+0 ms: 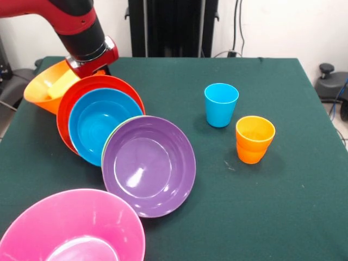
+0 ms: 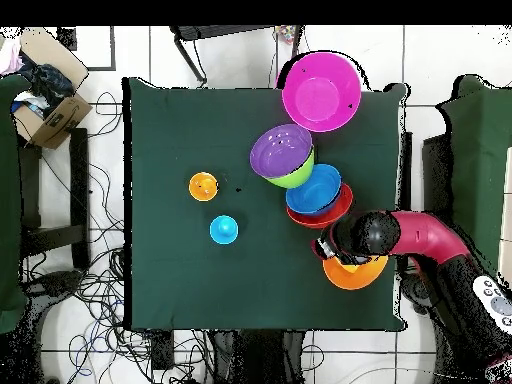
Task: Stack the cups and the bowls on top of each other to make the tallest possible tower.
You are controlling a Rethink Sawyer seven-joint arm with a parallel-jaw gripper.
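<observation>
Pincer (image 1: 89, 69) grip unreadable, hidden behind red-orange bowl (image 1: 70, 103) | green bowl (image 2: 296, 172) mostly under purple bowl (image 1: 148, 166)

Bowls (image 1: 148, 163), cups (image 1: 221, 104): glossy smooth plastic. Table (image 1: 283, 206): matt green cloth.

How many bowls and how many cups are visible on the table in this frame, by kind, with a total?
Bowls: 6, namely orange bowl, red-orange bowl, blue bowl, green bowl showing only as a rim, purple bowl, pink bowl.
Cups: at least 3, namely blue cup and orange cups, nested.
Total: at least 9.
</observation>
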